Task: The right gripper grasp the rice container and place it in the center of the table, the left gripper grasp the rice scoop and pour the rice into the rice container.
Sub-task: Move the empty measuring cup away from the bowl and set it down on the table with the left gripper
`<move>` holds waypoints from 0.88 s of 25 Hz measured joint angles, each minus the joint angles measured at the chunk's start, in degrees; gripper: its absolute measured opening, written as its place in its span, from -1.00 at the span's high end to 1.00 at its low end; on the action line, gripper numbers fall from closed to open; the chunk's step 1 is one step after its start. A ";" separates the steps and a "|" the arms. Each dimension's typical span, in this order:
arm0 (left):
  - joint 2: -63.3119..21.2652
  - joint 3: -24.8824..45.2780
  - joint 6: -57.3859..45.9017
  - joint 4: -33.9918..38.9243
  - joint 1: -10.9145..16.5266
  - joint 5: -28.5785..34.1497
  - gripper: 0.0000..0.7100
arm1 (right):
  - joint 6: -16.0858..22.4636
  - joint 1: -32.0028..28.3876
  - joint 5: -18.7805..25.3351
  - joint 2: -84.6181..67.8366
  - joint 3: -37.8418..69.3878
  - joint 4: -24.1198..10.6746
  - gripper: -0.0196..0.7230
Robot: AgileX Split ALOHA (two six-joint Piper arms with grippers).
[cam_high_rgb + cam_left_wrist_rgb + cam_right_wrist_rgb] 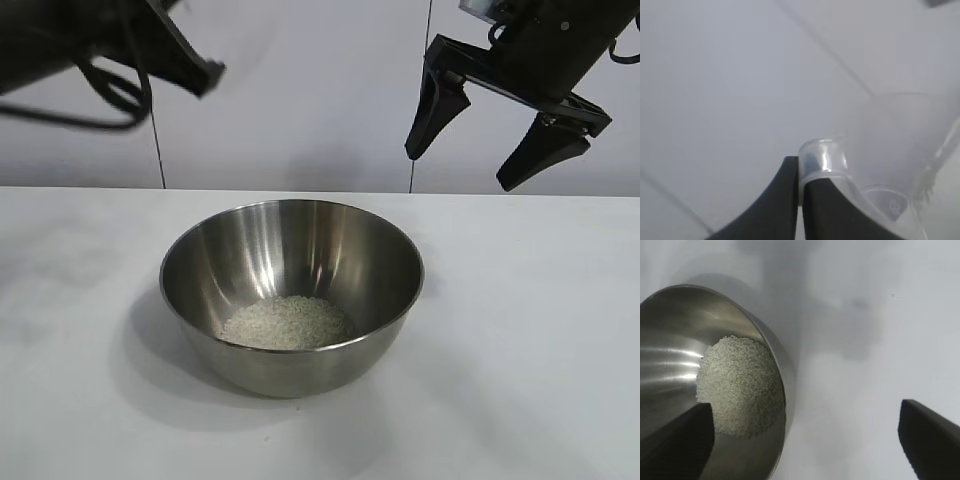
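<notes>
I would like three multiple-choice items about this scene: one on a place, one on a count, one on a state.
1. Where is the rice?
A. in the rice container
B. spilled on the table
C. in a tray

2. How many bowls stand on the table?
A. one
B. two
C. three

3. How is the right gripper?
A. shut on the bowl's rim
B. open, above the table
C. shut on a spoon

Answers:
1 A, the pale heap lies at the bowl's bottom.
2 A, only one steel bowl shows.
3 B, its fingers are spread, holding nothing.
</notes>
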 joint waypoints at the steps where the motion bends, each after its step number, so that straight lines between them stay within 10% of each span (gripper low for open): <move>1: -1.03 0.43 -3.84 -1.61 0.64 -0.38 0.97 | 0.00 0.00 -0.07 0.00 0.00 0.00 -0.92; 12: -3.53 9.33 -13.99 -2.08 5.18 3.68 0.97 | 0.05 0.00 -0.19 0.00 0.00 0.45 -0.92; 16: -3.53 13.21 -24.46 3.76 11.45 4.56 0.97 | 0.05 0.00 -0.19 0.00 0.00 0.45 -0.92; 22: -3.53 17.08 -40.90 32.91 27.54 5.50 0.97 | 0.23 0.00 -0.24 0.00 0.00 0.71 -0.92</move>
